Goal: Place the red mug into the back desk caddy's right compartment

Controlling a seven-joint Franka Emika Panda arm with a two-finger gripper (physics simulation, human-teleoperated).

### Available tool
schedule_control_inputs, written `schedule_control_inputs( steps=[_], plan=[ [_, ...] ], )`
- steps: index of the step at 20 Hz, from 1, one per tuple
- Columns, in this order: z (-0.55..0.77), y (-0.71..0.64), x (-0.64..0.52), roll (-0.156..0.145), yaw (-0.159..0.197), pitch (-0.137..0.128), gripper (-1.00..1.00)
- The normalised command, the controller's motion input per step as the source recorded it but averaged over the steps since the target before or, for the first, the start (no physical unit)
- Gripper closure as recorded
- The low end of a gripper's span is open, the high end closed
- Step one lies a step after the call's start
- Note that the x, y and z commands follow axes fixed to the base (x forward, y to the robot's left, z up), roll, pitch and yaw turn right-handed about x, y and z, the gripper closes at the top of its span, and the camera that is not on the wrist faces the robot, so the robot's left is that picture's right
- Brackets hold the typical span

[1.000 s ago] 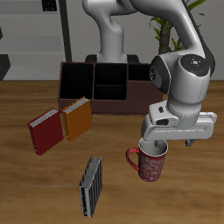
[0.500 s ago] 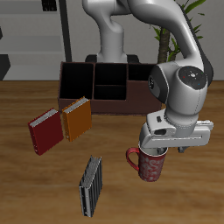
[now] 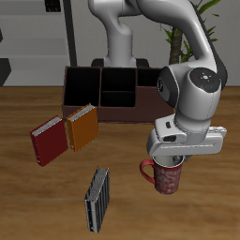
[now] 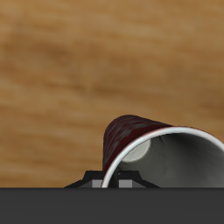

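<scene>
The red mug (image 3: pixel 166 176) stands upright on the wooden table near its front edge, handle toward the books. My gripper (image 3: pixel 174 161) is down over it, its fingers straddling the mug's rim and shut on it. In the wrist view the mug's (image 4: pixel 140 140) speckled wall and pale rim run between the fingers, one pale pad (image 4: pixel 136 150) inside the rim. The back desk caddy (image 3: pixel 101 92), long, low and dark brown, stands farther back by the robot's base. Its right compartment (image 3: pixel 148 97) is partly hidden behind my arm.
A red book (image 3: pixel 49 141) and an orange book (image 3: pixel 82 127) lie side by side in front of the caddy's other end. A grey striped book (image 3: pixel 97 199) lies near the front edge beside the mug. A plant stands behind the table.
My gripper has come down onto the mug's rim. The mug has shifted slightly along the table, away from the books.
</scene>
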Motion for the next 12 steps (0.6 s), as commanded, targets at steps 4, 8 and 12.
schedule_control_inputs(
  steps=[4, 8, 12],
  plan=[
    [0.28, -0.11, -0.08, -0.01, 0.014, -0.036, 1.0],
    [0.38, -0.13, -0.16, -0.004, 0.015, -0.039, 1.0],
    [0.48, -0.11, -0.26, 0.016, 0.013, -0.047, 1.0]
  ],
)
